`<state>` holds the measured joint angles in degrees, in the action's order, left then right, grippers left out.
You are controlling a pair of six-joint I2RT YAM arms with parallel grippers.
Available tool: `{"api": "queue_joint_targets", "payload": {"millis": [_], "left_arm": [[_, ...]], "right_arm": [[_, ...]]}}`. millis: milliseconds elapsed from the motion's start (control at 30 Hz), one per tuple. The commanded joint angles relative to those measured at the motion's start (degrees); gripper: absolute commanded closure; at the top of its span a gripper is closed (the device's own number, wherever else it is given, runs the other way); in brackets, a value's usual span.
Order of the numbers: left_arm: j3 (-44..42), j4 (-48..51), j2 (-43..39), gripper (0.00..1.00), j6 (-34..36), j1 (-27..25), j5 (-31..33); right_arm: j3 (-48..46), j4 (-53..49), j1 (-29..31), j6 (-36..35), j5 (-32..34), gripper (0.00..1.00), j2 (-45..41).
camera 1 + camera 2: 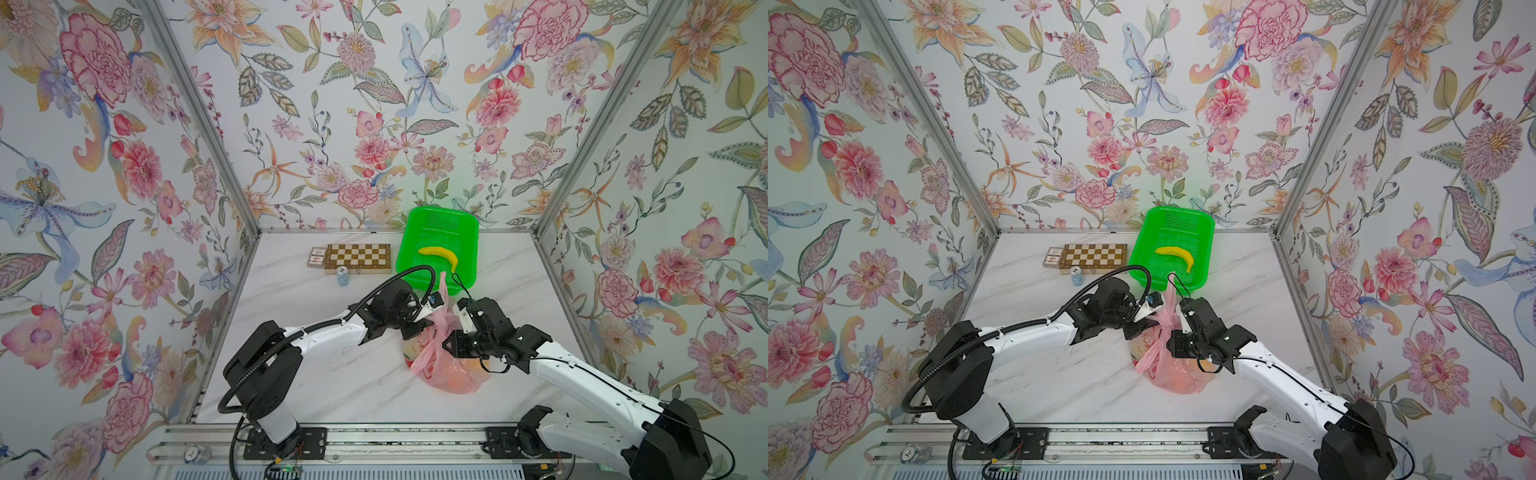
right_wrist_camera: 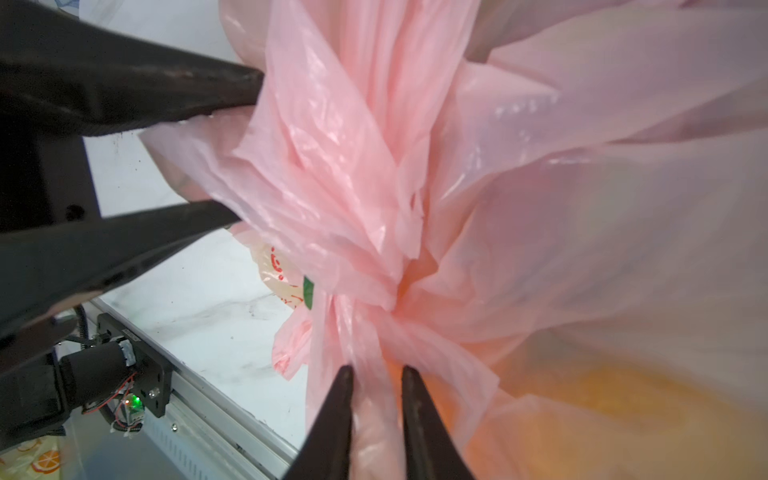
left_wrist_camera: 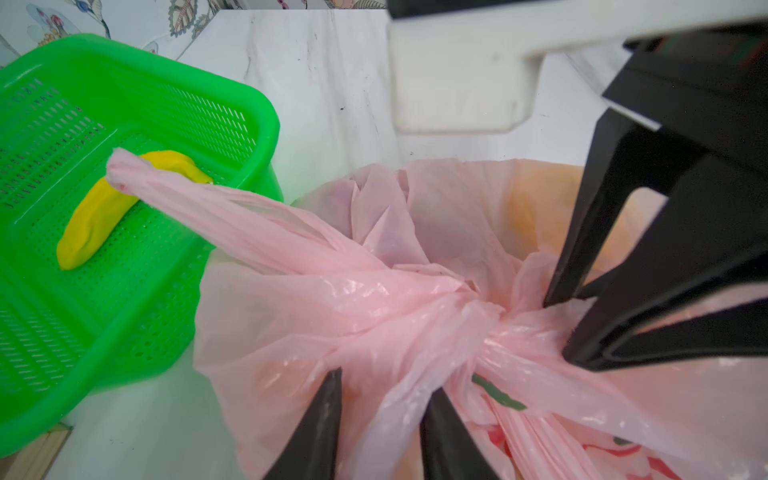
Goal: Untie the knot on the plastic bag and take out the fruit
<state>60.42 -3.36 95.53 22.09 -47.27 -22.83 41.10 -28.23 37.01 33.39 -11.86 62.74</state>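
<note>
The white marble table (image 1: 324,374) carries a green basket (image 1: 442,222), a chessboard (image 1: 357,257) and the pink plastic bag (image 1: 453,374).

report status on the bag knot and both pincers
Left pincer shut on plastic bag folds beside knot. Right pincer pinching a bag strip by the knot. Knot tied, fruit inside. Nothing blocking either pincer.

Thin glossy crinkled plastic bag (image 3: 291,311), perforated green plastic basket (image 3: 145,270), smooth marble-patterned table (image 3: 332,83).

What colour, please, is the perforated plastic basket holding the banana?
Bright green basket, clearest in both top views.
</note>
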Motion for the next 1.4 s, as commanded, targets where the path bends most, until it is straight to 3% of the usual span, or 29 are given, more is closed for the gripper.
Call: {"api": "queue_joint_targets", "payload": {"millis": [0,167,233,333,600,867,1033,1167,1267,1367], "left_arm": [[-1.0,-6.1,-0.7,0.8,-3.2,0.1,3.1],[-2.3,-9.4,-1.7,0.96,-7.0,1.1,7.3],[-2.3,-9.9,-2.1,0.97,-8.8,2.1,9.1],[-2.6,-11.0,-3.3,0.97,-11.6,4.2,9.4],[-4.5,-16.3,-5.4,0.91,-22.5,11.7,2.5],[-8.0,-22.1,-7.5,0.85,-33.3,18.3,-1.6],[-9.1,-22.5,-9.0,0.74,-34.9,19.4,-3.8],[-10.5,-22.9,-12.1,0.54,-34.1,19.3,-6.6],[-11.4,-21.7,-15.0,0.42,-30.1,19.1,-8.4],[-11.3,-18.2,-17.5,0.37,-22.2,18.7,-9.6]], "right_arm": [[-1.2,1.8,0.2,0.2,-0.5,0.89,-0.5],[-1.2,2.0,0.3,-0.2,-0.3,0.97,-1.5],[-1.4,2.1,0.2,-0.2,-0.2,0.99,-2.4],[-1.7,2.3,0.2,-0.3,-0.3,1.0,-3.7],[-3.3,3.3,0.3,-0.2,-1.8,1.0,-6.7],[-8.2,4.1,1.5,2.9,-3.8,0.98,-4.1],[-6.0,3.9,1.6,3.0,-1.9,0.83,-5.6],[-2.5,3.9,1.5,2.2,0.2,0.71,-7.2],[0.8,3.9,1.6,1.1,1.6,0.64,-7.0],[4.3,4.4,1.6,-0.6,2.0,0.59,-5.3]]}}
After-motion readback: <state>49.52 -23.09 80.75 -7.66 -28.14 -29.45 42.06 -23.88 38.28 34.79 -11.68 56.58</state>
